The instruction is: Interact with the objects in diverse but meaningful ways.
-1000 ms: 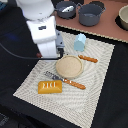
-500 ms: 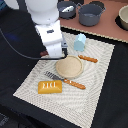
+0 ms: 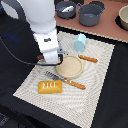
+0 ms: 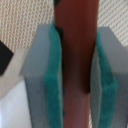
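Sausage stick [image 4: 75, 55], reddish-brown, clamped between green pads [image 4: 52, 90] of gripper [image 4: 75, 92], jaws shut on it. Held over placemat [image 3: 100, 80], just beside round wooden plate [image 3: 70, 66] on the exterior view's left. Risk: slipping or pivoting in the narrow grip, dropping onto fork [image 3: 52, 76] below. Bread loaf [image 3: 50, 87] and blue carton block [image 3: 80, 42] apart, clear of any swing.
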You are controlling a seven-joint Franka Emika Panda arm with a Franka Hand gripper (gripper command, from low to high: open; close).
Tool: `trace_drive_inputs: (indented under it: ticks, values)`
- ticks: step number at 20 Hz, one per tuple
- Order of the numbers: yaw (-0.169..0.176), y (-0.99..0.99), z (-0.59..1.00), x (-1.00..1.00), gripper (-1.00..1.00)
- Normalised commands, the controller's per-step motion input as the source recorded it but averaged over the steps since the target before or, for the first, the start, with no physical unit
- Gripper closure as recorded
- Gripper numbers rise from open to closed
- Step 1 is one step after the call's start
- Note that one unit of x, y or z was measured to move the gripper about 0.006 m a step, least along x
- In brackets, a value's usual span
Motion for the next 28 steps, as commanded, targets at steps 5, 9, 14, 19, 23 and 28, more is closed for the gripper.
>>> trace_drive_inputs:
  ticks: [5,9,14,19,23,28]
  values:
    - [0.028,0.18,0.77,-0.08,-1.0]
    - [0.0,-0.3,0.62,0.18,-1.0]
    - [0.0,-0.84,0.22,0.48,-1.0]
    - [0.0,-0.95,0.04,0.46,-1.0]
    - [0.0,-1.0,-0.07,0.38,-1.0]
    - [0.0,-0.93,-0.06,0.49,-1.0]
